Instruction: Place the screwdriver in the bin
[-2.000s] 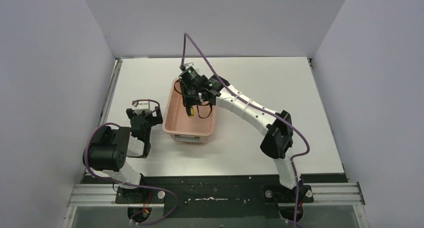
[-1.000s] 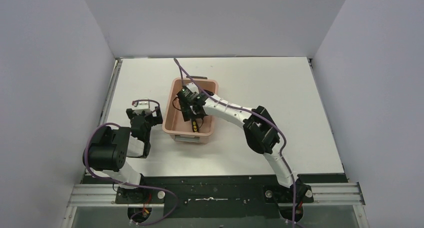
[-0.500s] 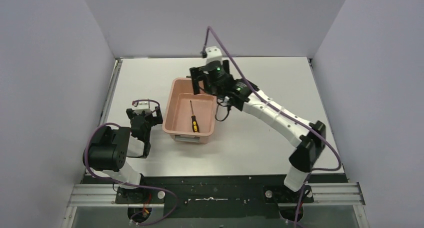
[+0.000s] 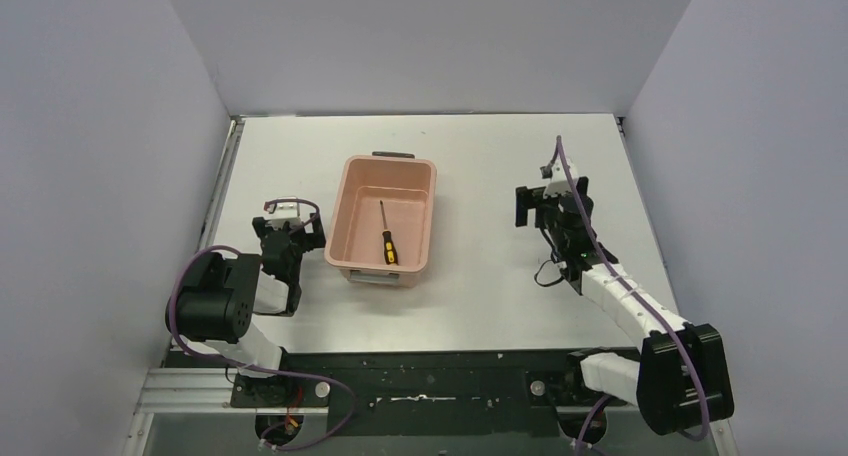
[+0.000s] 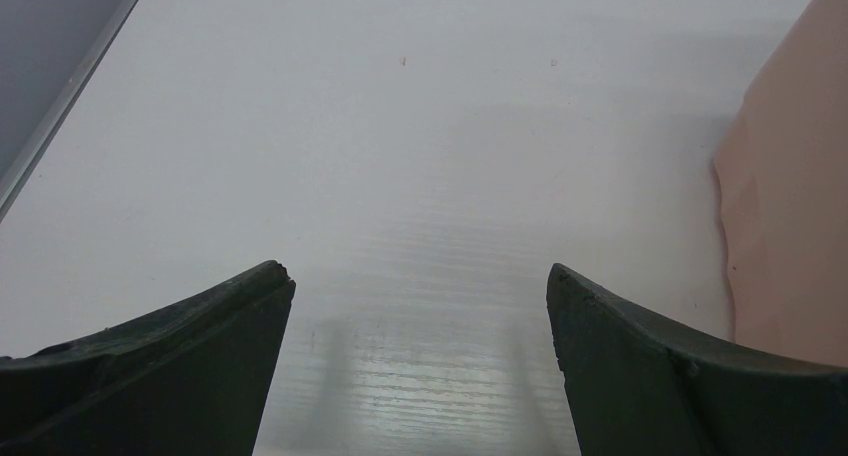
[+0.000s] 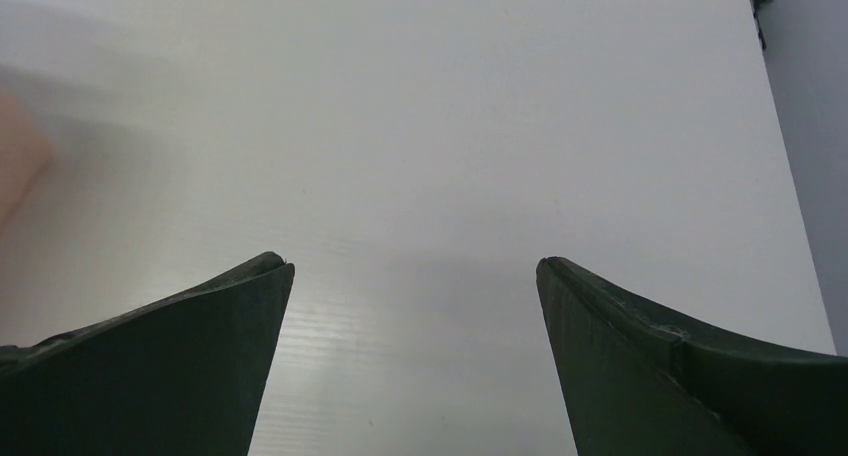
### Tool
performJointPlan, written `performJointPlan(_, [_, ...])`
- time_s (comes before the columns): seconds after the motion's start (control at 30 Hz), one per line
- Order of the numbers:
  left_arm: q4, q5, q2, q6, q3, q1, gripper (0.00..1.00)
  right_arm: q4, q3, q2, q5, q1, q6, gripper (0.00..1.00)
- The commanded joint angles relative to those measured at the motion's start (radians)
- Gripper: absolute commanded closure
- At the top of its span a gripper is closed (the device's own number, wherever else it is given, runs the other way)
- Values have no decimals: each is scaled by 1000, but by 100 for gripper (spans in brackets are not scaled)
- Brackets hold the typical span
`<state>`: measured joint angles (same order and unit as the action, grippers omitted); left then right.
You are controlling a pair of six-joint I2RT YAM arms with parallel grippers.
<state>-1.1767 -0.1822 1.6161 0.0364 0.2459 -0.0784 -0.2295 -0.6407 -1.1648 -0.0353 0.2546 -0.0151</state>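
Observation:
The screwdriver (image 4: 386, 237), yellow-and-black handle toward the near end, lies loose on the floor of the salmon-pink bin (image 4: 358, 198) in the middle of the table. My right gripper (image 4: 547, 203) hangs open to the right of the bin, well apart from it, with only bare table between its fingers (image 6: 412, 276). A sliver of the bin (image 6: 14, 151) shows at the left edge of the right wrist view. My left gripper (image 4: 288, 224) sits open just left of the bin, nothing in it (image 5: 418, 281); the bin wall (image 5: 790, 186) fills the right side of its view.
Grey walls close in the white table (image 4: 500, 156) on the left, back and right. A metal rail (image 4: 224, 181) runs along the table's left edge. The arm bases stand on the black strip (image 4: 430, 371) at the near edge.
The right gripper lowered the screwdriver into the bin, opened and left it there, then swung up and away to the right side of the table. The left arm has not moved.

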Motion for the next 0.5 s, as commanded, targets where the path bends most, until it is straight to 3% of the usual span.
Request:
performJointPlan(0.0, [-37, 6, -5, -11, 7, 3, 3, -324, 146, 22, 136, -84, -52, 0])
performJointPlan(0.23, [-36, 6, -4, -11, 7, 4, 3, -456, 249, -76, 214, -173, 14, 0])
performJointPlan(0.47, [-36, 3, -5, -13, 6, 3, 3, -527, 271, -120, 220, -179, 41, 0])
